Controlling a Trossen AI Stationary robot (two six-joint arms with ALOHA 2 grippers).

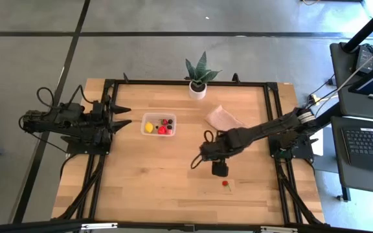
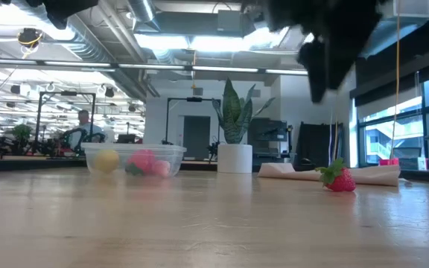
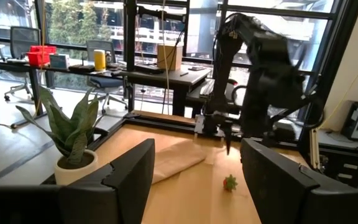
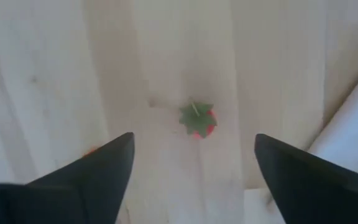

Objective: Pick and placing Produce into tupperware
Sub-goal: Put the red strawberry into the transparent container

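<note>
Across the wooden desk (image 1: 173, 168), the right arm reaches inward so that its claw (image 1: 220, 169) hangs over a strawberry (image 1: 226, 184) left out on the boards; its wrist camera looks straight down on the green cap, fingers spread wide with nothing between them, which looks like lining up for a grab. Toward the left, the clear tupperware (image 1: 158, 124) already holds a lemon (image 1: 149, 127) and red and dark pieces, set within both arms' reach. At the left edge, the left claw (image 1: 125, 115) waits part-open and empty, pointing at the container. No brand or writing is readable anywhere.
</note>
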